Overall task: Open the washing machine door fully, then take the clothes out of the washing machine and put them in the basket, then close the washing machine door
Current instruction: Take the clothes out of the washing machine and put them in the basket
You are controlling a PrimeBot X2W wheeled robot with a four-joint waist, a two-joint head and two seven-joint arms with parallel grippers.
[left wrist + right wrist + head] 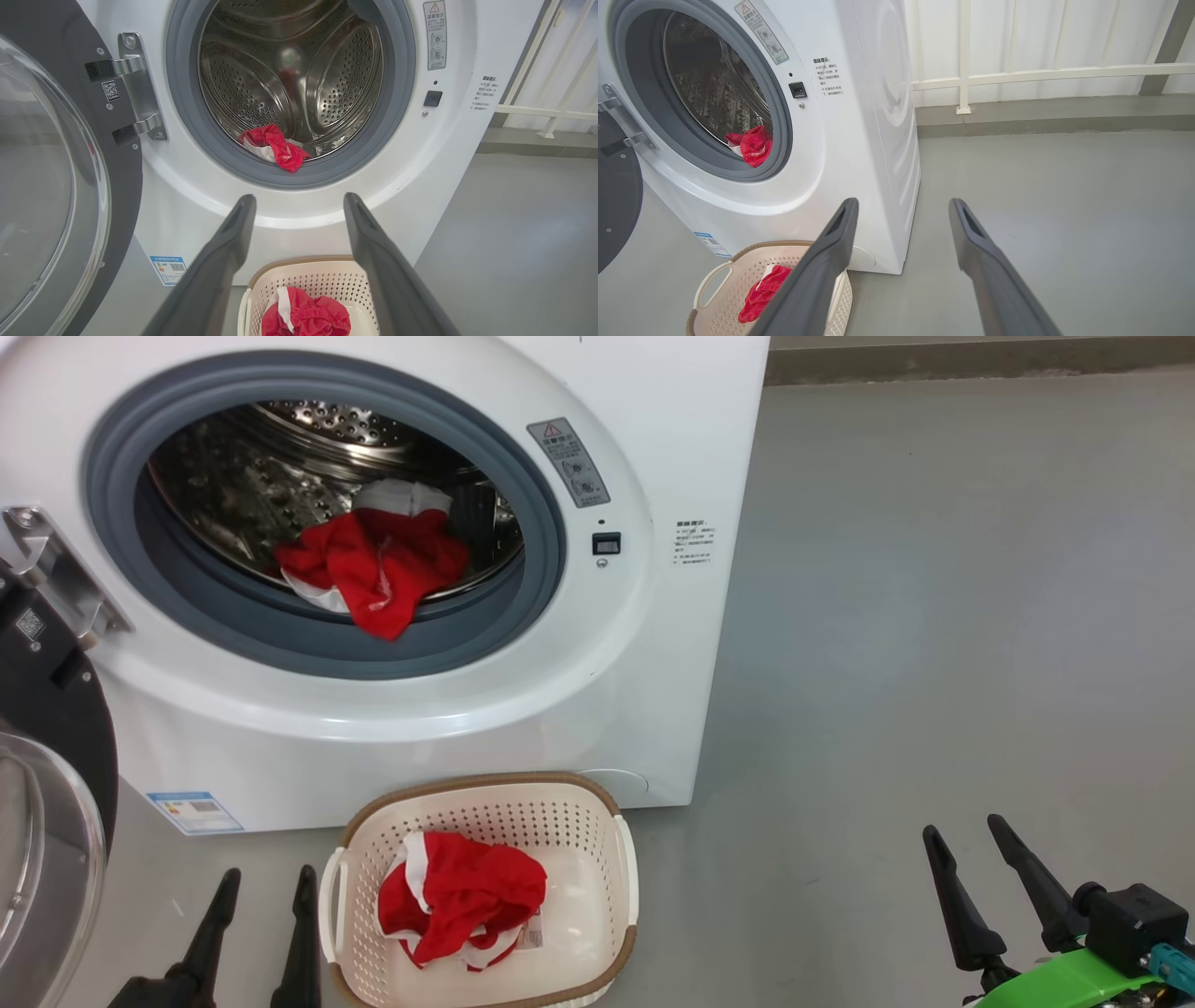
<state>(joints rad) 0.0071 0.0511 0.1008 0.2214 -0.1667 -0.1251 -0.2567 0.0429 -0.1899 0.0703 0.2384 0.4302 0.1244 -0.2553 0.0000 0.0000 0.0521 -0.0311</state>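
Head view: at the bottom of the frame we see our left gripper (268,877) and right gripper (963,826), both with jaws spread wide and empty. Just right of the left gripper sits the basket (485,782), holding a red bundle (462,896). Above it, the washing machine (653,429) has more red clothes (373,569) draped over the lip of its opening. The washing machine door (65,719) hangs open at the left edge.
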